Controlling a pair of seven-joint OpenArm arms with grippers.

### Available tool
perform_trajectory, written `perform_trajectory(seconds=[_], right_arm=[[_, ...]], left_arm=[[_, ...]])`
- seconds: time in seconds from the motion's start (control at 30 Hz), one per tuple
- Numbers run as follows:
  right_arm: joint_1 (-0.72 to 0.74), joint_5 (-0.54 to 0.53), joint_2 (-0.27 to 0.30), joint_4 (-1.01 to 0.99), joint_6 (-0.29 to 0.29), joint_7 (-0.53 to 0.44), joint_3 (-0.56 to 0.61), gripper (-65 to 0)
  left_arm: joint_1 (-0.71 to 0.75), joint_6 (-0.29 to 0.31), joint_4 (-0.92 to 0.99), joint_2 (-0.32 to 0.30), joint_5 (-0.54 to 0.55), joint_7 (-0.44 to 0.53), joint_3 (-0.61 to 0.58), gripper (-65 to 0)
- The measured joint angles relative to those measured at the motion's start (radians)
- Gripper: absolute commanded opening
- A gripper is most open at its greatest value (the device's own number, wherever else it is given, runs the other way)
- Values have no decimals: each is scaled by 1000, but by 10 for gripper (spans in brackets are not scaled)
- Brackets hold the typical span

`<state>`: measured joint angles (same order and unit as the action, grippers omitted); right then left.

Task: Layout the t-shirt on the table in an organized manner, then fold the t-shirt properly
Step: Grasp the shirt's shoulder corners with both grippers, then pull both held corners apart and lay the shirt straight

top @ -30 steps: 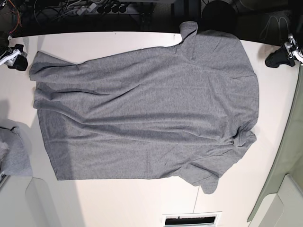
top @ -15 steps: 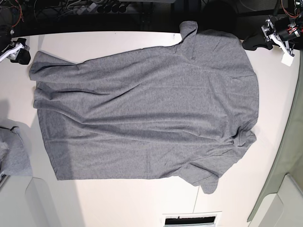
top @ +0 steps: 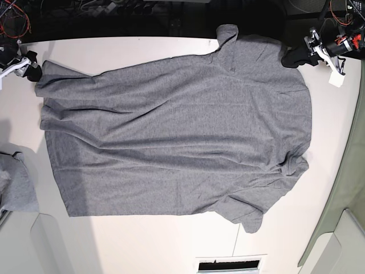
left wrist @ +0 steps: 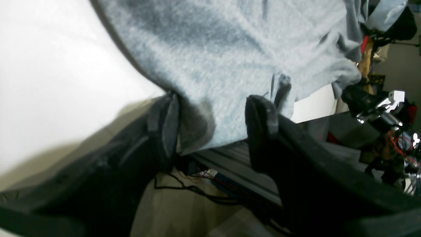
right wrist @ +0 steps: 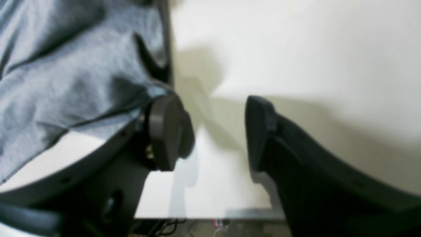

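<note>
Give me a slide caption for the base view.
Grey t-shirt spread on the white table, both arms at its far corners.

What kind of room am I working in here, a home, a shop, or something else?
Most likely a robotics lab: a bare white table holds the t-shirt and another grey cloth, tangled cables run behind it, and exposed wiring sits near the arms.
</note>
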<state>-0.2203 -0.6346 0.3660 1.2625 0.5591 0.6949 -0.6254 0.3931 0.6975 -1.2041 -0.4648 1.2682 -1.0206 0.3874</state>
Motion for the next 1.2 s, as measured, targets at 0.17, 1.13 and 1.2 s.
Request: perform_trajectory(seconds=[0.17, 1.13, 1.2], right_arm=[[10, -19, 6, -7, 3, -34, 130, -327], [13, -64, -47, 52, 13, 43, 184, -650], [10, -55, -47, 76, 13, 79, 172, -650]], left_arm=[[0, 0, 0, 0, -3, 1, 0, -301], [74, -8, -297, -26, -28, 20, 26, -650], [113, -9, -378, -25, -32, 11, 57, -650]])
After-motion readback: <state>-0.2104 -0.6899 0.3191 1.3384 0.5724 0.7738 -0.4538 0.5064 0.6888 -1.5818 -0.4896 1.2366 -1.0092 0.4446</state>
